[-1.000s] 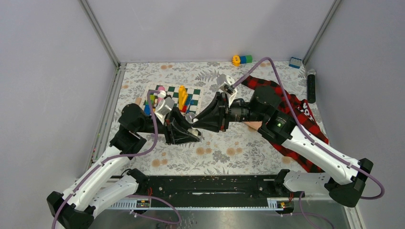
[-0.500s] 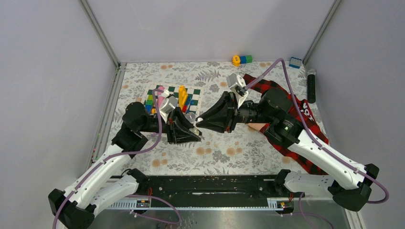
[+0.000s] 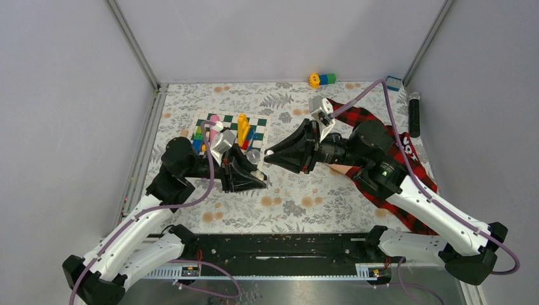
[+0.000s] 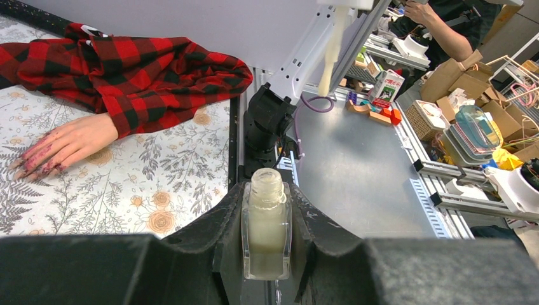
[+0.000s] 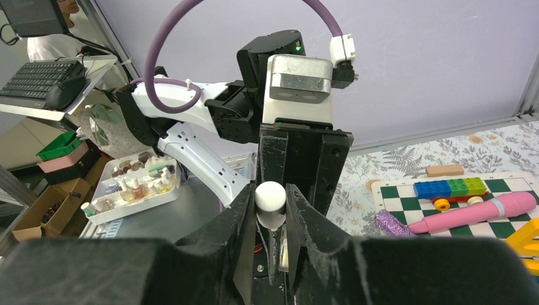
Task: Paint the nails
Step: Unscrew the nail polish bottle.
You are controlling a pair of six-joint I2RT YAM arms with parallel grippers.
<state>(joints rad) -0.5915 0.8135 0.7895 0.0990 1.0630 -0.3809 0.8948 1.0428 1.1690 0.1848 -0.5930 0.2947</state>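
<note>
My left gripper (image 4: 267, 213) (image 3: 257, 176) is shut on a small clear polish bottle (image 4: 267, 229) of pale liquid, its neck uncapped. My right gripper (image 5: 271, 206) (image 3: 270, 154) is shut on the bottle's white cap (image 5: 270, 198), with a thin brush stem hanging below it. The two grippers face each other over the table's middle, a small gap apart. The dummy hand (image 4: 67, 141) lies flat in a red-and-black plaid sleeve (image 4: 140, 70). Its reddish-pink nails (image 4: 28, 168) are smeared. From above, my right arm hides most of the hand (image 3: 337, 169).
A green-and-white checkered board (image 3: 257, 122) behind my left gripper carries toy blocks, a yellow piece and a pink pen (image 5: 473, 213). Stacked blocks (image 3: 322, 79), a blue block (image 3: 393, 82) and a black cylinder (image 3: 414, 114) lie along the back and right edges.
My right gripper has drawn back to the right and slightly up, taking the cap away from the bottle. The left gripper has barely moved.
</note>
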